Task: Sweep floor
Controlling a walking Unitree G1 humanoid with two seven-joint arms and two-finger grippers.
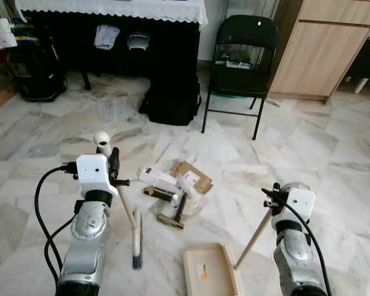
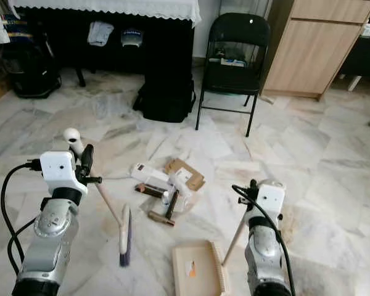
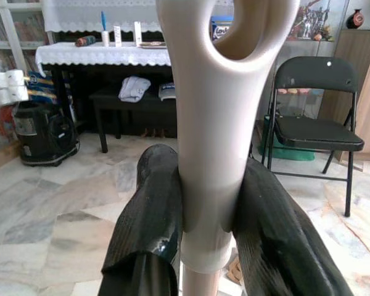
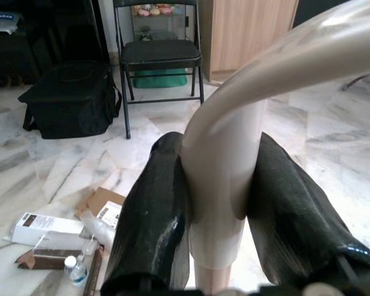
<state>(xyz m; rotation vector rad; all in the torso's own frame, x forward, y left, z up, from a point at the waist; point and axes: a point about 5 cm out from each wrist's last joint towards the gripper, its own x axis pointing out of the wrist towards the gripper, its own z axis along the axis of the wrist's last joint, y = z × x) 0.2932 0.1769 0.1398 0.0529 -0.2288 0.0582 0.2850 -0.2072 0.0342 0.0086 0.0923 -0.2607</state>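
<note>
— While both arms are loaded, where does the sweep stand?

— At the gathering step, I'd judge. The left claw [image 3: 206, 234] is pinched on the pale handle of the broom [image 1: 135, 237], just under its hanging loop. The broom's head rests on the marble floor [image 1: 333, 154] at about seven o'clock from the litter pile [image 1: 172, 188].

— And the other arm?

— The right claw [image 4: 219, 216] is pressed onto the plastic handle of the dustpan [image 1: 209, 268]. The pan lies flat on the floor at about five o'clock from the litter, apart from it.

— What is the litter?

— Flattened cardboard boxes, a small plastic bottle [image 4: 74, 268] and some dark sticks, heaped loosely together. Beyond it, at twelve o'clock, sits a black bag [image 1: 171, 98], with a black folding chair [image 1: 240, 55] at one o'clock.

— So the next move?

— Probably drawing the bristles across from the pile's far side toward the pan, while the pan's lip is held against the floor. The boxes look light and may skate past the edge rather than ride in.
</note>
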